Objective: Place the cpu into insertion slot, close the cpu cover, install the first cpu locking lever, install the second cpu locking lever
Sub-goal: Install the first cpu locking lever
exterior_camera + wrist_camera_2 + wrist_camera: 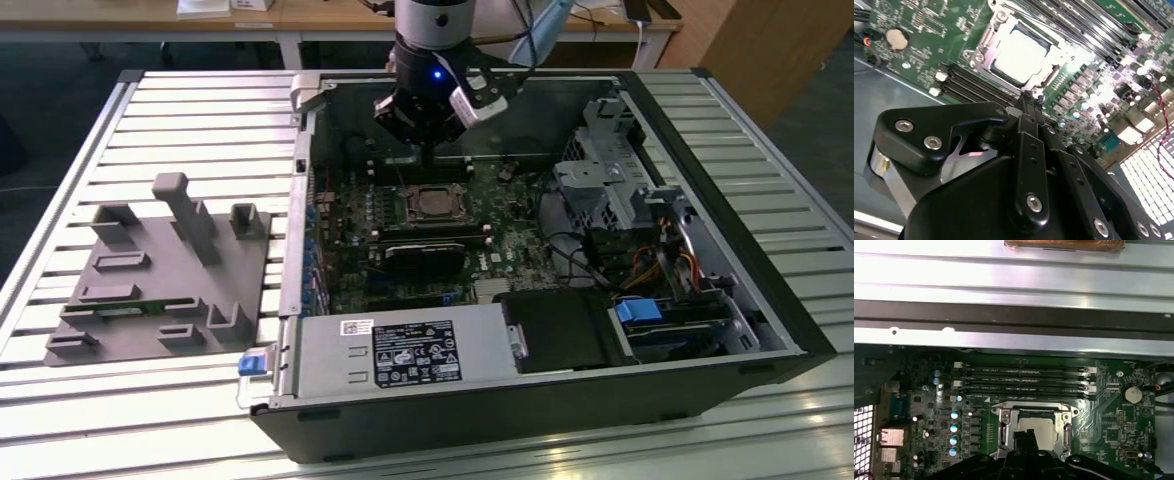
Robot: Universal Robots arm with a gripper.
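Exterior view shows the arm (430, 35) upright, its gripper (424, 158) seemingly clenched empty, poised over the cpu (434, 204).

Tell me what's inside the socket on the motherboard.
A silver-topped chip sits in the socket, framed by the metal cover. Whatever lies beneath the chip is hidden.

The insertion slot (437, 203) is open from above. Memory slots flank one side, more memory slots (1024, 380) the opposite side, and the case wall (1054, 336) stands beyond them.
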